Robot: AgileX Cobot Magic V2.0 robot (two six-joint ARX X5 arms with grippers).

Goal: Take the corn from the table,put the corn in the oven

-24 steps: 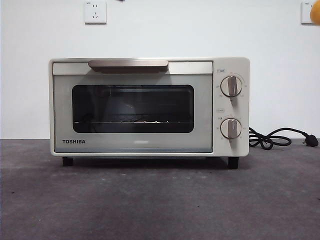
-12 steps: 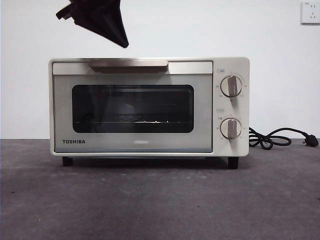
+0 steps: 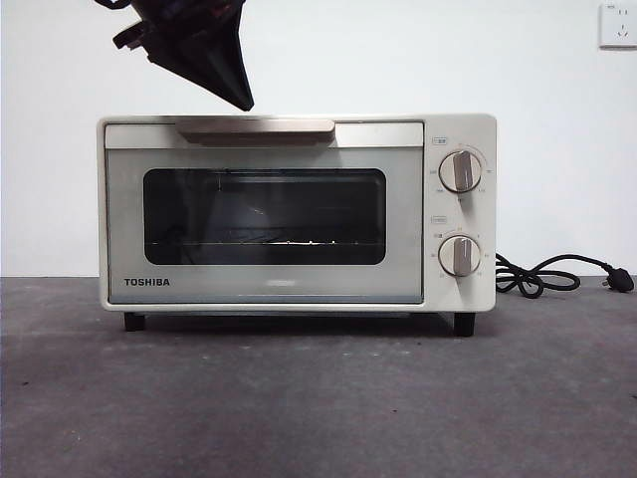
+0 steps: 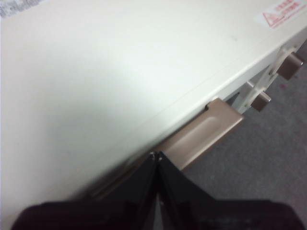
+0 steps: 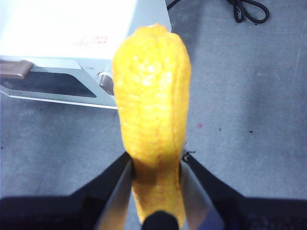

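The cream TOSHIBA oven (image 3: pixel 267 287) stands on the dark grey table (image 3: pixel 318 398) with its door closed. My left gripper (image 3: pixel 242 103) comes down from the top left, shut and empty, its tip just above the beige bar handle (image 3: pixel 256 125). In the left wrist view, the closed tips of the left gripper (image 4: pixel 156 155) hover over the front edge of the oven top (image 4: pixel 105 72) by the handle (image 4: pixel 204 134). My right gripper (image 5: pixel 156 157) is shut on the yellow corn (image 5: pixel 151 96), held high above the table (image 5: pixel 240 96) beside the oven (image 5: pixel 72 28). It is out of the front view.
Two round knobs (image 3: pixel 460 171) (image 3: pixel 459 256) sit on the oven's right panel. A black cord (image 3: pixel 542 274) with its plug lies on the table to the oven's right, seen also as the cord (image 5: pixel 247 9) from above. A wall socket (image 3: pixel 617 25) is at the top right.
The left gripper came into the front view from the top left and sank a little toward the handle. An orange-yellow bit at the top right corner is gone from view.
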